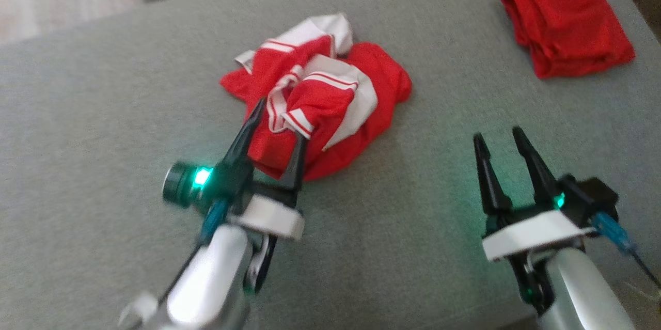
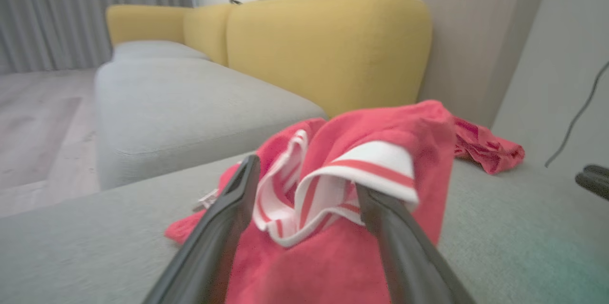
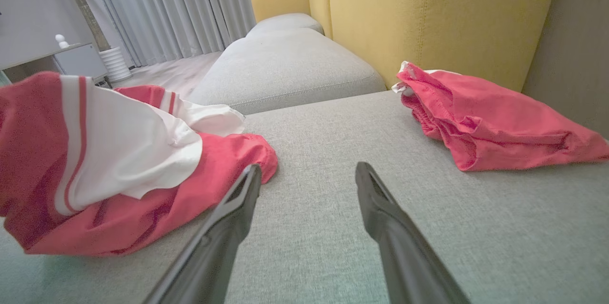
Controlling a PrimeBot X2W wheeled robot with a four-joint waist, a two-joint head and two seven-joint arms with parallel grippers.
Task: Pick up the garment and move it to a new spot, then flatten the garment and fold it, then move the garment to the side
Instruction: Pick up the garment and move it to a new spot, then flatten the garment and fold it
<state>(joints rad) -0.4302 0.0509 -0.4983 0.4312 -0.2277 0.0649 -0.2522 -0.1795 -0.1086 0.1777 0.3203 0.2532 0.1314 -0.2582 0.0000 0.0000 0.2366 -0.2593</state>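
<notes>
We found the crumpled garment [image 1: 372, 77] heaped mid-way across the grey cushion [image 1: 103, 123], its near edge between the spread, unclamped jaws of the left gripper [image 1: 280, 119], the nearer of the 2; the right gripper [image 1: 498, 134] stood open and empty, well apart to its right.

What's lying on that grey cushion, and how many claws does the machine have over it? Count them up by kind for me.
Garments: 2, the crumpled red-and-white garment and the red garment in the far right corner.
Grippers: 2, the left gripper and the right gripper.
Total: 4.
</notes>
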